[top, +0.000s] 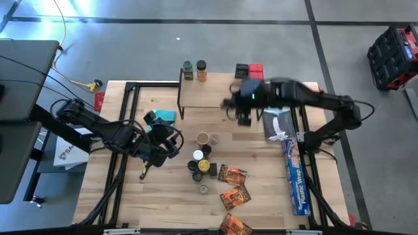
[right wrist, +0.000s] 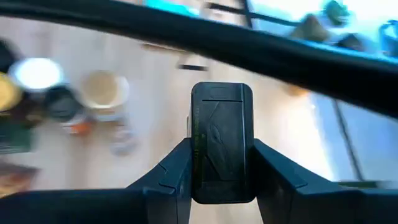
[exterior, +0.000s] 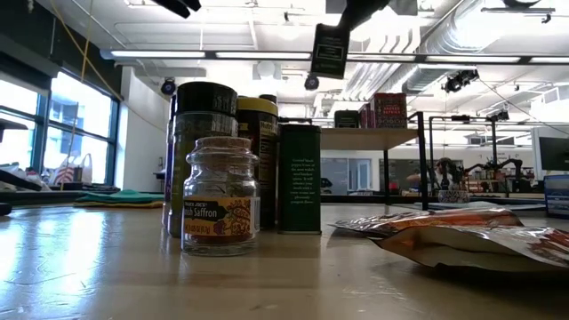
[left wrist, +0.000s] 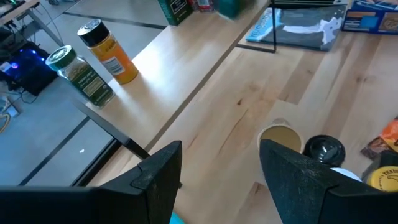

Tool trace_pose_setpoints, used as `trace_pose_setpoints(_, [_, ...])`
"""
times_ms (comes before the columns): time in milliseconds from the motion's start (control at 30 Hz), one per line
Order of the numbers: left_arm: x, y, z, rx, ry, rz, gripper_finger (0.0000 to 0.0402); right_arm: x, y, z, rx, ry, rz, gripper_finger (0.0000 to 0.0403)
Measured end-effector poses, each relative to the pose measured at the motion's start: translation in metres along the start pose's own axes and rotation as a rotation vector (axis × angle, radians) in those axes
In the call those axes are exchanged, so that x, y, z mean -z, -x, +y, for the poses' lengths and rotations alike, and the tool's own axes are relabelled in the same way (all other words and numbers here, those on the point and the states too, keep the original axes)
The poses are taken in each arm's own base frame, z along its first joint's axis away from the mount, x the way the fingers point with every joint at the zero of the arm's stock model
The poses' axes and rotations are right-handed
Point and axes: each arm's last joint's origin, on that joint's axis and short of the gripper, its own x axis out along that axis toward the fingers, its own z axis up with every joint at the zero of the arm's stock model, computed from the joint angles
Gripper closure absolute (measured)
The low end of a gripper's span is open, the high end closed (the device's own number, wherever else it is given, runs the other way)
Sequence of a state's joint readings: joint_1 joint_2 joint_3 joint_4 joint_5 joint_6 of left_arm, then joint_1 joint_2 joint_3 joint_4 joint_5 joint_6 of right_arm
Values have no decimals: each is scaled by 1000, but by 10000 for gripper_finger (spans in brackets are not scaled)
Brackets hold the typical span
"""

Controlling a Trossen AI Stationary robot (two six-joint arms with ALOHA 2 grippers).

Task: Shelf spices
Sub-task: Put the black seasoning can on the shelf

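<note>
Saffron jar (exterior: 220, 197) foreground; right pincer (right wrist: 222, 163) (raised beside shelf (top: 208, 93)) grips dark tin (right wrist: 221, 142); left pincer (left wrist: 219, 180) open.

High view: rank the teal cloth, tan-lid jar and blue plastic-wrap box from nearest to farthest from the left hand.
1. Teal cloth: just behind the left hand, by the shelf's front left leg.
2. Tan-lid jar: to the hand's right, at the top of the jar cluster.
3. Blue plastic-wrap box: far across, along the table's right edge.
</note>
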State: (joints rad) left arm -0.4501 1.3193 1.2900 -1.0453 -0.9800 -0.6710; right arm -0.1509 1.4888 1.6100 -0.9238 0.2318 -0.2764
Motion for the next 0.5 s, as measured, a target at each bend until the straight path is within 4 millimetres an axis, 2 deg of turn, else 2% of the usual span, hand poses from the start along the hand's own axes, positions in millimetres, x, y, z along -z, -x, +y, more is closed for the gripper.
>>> trace_pose_setpoints(100, [-1, -2, 1, -8, 5, 5, 191, -1, -1, -32, 17, 3, 43, 286])
trace_pose_setpoints(267, [-1, -3, 2, -9, 5, 5, 191, 10, -20, -74, -52, 4, 96, 286])
trace_pose_setpoints(500, [-1, -2, 2, -7, 10, 6, 191, 34, -46, -111, -67, 19, 177, 286])
